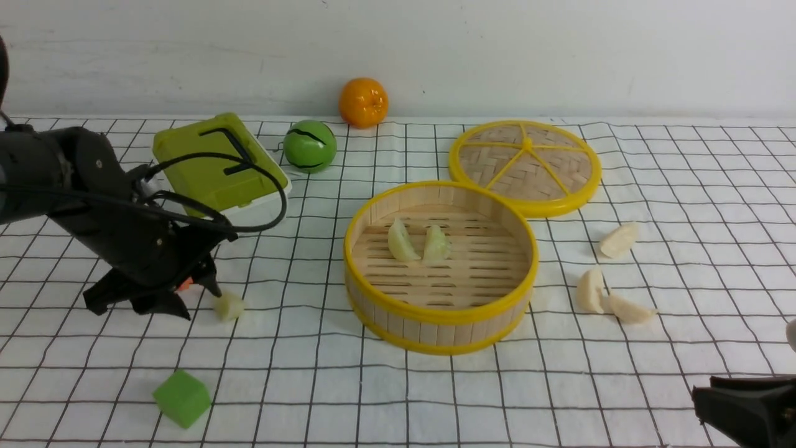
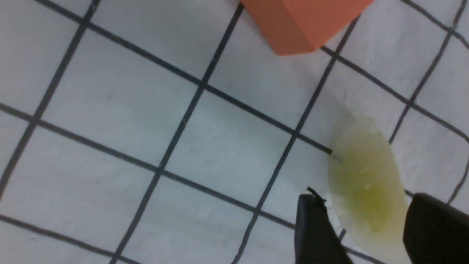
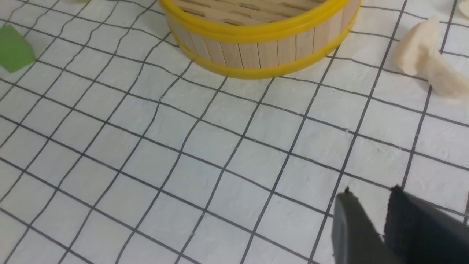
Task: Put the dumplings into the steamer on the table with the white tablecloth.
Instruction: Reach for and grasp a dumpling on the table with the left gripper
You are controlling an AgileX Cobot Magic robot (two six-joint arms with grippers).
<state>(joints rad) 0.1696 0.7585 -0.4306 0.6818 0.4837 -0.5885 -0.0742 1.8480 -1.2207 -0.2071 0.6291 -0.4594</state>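
The steamer [image 1: 439, 314] stands mid-table on the white tablecloth [image 1: 398, 398], with two pale green dumplings [image 1: 403, 241] [image 1: 436, 244] on its slatted floor. A third pale green dumpling [image 1: 228, 306] [image 2: 362, 161] lies on the cloth to its left. My left gripper [image 1: 200, 303] [image 2: 366, 198] is low over that dumpling and open, one finger on each side of its near end, a sliver of cloth showing beside one finger. Three cream dumplings [image 1: 619, 239] [image 1: 591, 289] [image 1: 629, 309] lie right of the steamer. My right gripper [image 1: 699, 401] [image 3: 370, 192] hovers at the front right, slightly open and empty.
The steamer's woven lid [image 1: 525, 165] lies flat behind it. A green box [image 1: 217, 162], a green ball [image 1: 309, 146] and an orange [image 1: 363, 102] sit at the back. A green foam cube [image 1: 181, 398] is front left. An orange cube [image 2: 304, 22] sits just beyond the left gripper.
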